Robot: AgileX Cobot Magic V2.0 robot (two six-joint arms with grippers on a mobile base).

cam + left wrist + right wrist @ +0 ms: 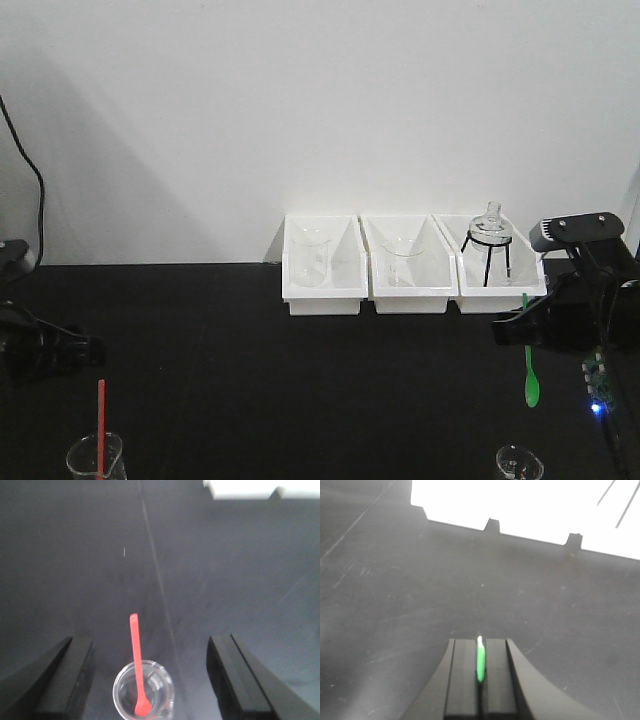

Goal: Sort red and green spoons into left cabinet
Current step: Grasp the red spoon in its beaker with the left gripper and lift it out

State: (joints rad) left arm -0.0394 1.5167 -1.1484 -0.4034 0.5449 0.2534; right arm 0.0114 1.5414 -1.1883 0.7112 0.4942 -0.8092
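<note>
A red spoon [100, 425] stands in a small glass beaker [95, 458] at the front left of the black table. In the left wrist view the red spoon [136, 665] sits in the beaker [144, 690] between my wide-open left gripper [150, 680] fingers. The left gripper [60, 352] is above and left of the beaker. My right gripper [520, 328] is shut on the green spoon [531, 375], which hangs down from it. In the right wrist view the green spoon [480, 658] is pinched between the jaws of the right gripper [480, 667]. The left white bin [322, 265] stands at the back.
Three white bins stand in a row against the wall: the left one holds a beaker [311, 258], the middle one [408, 265] a beaker, the right one [500, 262] a flask on a stand. An empty glass beaker [518, 463] sits front right. A black cable [35, 190] hangs at left.
</note>
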